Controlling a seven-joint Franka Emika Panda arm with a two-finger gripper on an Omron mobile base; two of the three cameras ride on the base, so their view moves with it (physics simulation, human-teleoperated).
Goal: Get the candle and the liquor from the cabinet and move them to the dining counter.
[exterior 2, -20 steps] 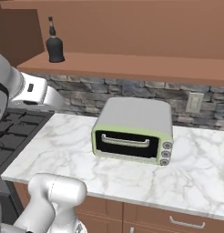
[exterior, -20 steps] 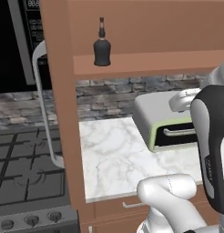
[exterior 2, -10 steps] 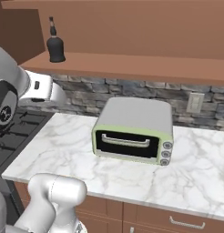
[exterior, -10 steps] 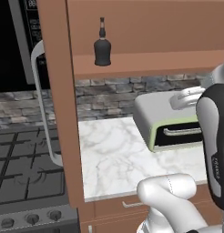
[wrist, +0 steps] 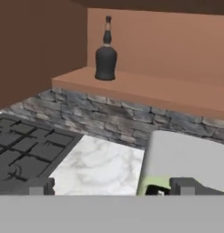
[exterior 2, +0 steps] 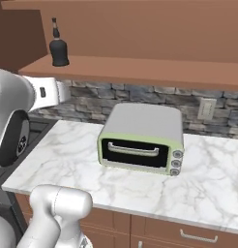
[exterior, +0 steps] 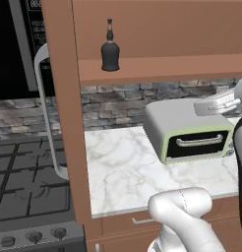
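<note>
Standing upright on the shelf of the open cabinet (exterior: pixel 157 69), near its left end, the liquor (exterior: pixel 110 51) appears in the left base view above the marble worktop (exterior: pixel 123 167); the toaster oven (exterior: pixel 189 130) sits to the right, the stove (exterior: pixel 24 187) to the left.

In the right base view, the liquor (exterior 2: pixel 58 46) occupies the shelf's left end, up and left of the toaster oven (exterior 2: pixel 140 138).

In the hand view, the gripper (wrist: pixel 111 186) is fully open and empty, fingertips (wrist: pixel 41 185) wide apart, well short of the liquor (wrist: pixel 106 52).
</note>
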